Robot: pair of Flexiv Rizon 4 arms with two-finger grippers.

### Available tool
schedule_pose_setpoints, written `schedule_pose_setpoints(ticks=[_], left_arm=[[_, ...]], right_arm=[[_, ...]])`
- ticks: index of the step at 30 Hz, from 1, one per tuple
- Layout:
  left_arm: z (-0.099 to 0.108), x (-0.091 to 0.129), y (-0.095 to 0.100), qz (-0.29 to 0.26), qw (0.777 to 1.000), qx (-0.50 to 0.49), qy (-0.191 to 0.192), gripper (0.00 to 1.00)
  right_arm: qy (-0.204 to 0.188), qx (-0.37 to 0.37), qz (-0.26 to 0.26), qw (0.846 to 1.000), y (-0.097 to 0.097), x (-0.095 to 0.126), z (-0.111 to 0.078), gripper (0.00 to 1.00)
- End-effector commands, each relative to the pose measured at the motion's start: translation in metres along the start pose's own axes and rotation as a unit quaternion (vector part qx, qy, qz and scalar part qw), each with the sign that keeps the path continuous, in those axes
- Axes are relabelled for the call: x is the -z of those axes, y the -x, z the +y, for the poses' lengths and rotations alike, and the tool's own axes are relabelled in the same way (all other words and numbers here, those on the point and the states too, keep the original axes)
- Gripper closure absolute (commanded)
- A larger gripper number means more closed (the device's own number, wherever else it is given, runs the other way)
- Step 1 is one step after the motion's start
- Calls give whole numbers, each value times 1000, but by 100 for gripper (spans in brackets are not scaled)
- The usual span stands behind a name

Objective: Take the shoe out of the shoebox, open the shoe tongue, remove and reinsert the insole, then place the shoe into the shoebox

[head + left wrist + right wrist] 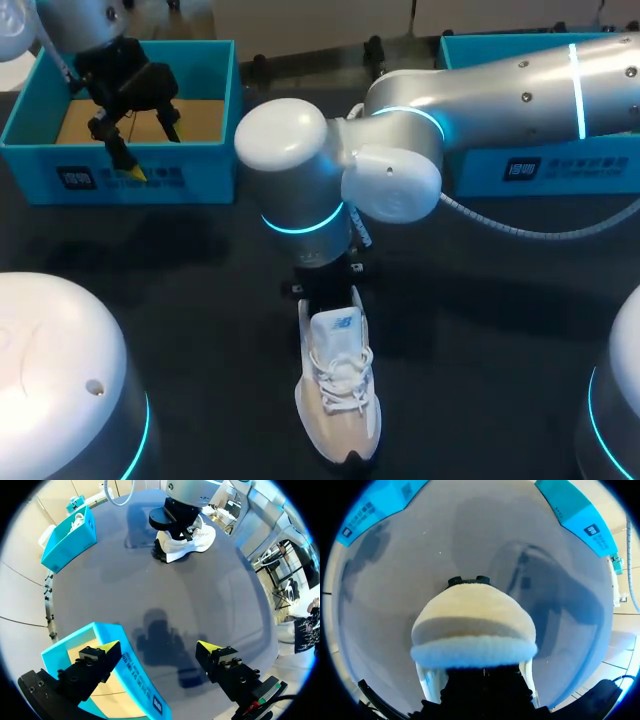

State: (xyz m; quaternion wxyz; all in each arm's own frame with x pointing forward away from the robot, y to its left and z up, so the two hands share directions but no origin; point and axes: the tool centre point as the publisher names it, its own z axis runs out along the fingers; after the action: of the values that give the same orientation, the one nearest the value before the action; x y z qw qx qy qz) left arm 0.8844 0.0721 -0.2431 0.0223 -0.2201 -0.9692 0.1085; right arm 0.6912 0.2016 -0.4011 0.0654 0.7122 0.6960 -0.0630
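The shoe [338,400] is laid near the desk's front edge, long axis front-to-back, far end under the right end effector [177,527], whose grip cannot be told; the left end effector [159,646] is held open above the shoebox [40,150].

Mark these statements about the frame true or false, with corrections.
1. The shoe stands on the table. True.
2. The left pincer is shut on the shoe. False: it is open and hangs at the left shoebox, far from the shoe.
3. The right arm reaches to the middle of the table, over the shoe. True.
4. The shoe is black. False: it is white and cream.
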Motion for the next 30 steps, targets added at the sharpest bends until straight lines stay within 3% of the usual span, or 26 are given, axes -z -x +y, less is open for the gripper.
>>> schedule_pose_setpoints(ticks=[1,5,13,22,30], left_arm=[[0,1,-1,0,1000,0,1,0],[0,1,-1,0,1000,0,1,0],[0,1,-1,0,1000,0,1,0],[0,1,-1,0,1000,0,1,0],[0,1,-1,0,1000,0,1,0]], right_arm=[[5,-2,-7,1000,0,10,-6,100],[0,6,13,1000,3,7,-8,100],[-25,11,57,998,-5,-20,-12,100],[-21,12,55,998,1,18,-25,100],[-25,26,83,996,6,30,-35,100]])
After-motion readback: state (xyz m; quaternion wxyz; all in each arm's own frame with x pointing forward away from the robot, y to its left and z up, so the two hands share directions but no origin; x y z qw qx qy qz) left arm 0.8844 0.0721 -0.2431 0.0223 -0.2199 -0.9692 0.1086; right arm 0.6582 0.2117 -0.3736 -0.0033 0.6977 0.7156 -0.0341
